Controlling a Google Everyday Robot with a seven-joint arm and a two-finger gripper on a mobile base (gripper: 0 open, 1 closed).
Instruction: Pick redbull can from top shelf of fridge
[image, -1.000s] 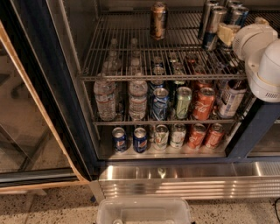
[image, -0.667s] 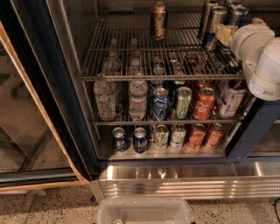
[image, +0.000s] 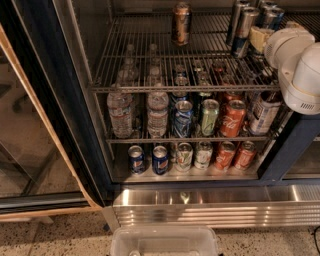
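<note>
Several tall slim redbull cans (image: 246, 29) stand at the back right of the top shelf (image: 150, 60), a silver wire rack inside the fridge (image: 295, 145). My gripper (image: 256, 39) reaches in from the right on the white arm (image: 295, 60). Its tan tip sits right beside the frontmost redbull can (image: 240, 45), at about the same height. The arm hides part of the can group. A wider brown-gold can (image: 181, 22) stands alone at the shelf's middle back.
Water bottles (image: 120, 112) and soda cans (image: 232, 117) fill the middle rack, with more cans (image: 160, 159) on the lowest one. The glass door (image: 30, 125) stands open at left. A clear plastic bin (image: 165, 242) sits on the floor in front of the ribbed steel base (image: 210, 207).
The arm has edged slightly left toward the redbull cans. The cans and bottles have not moved.
</note>
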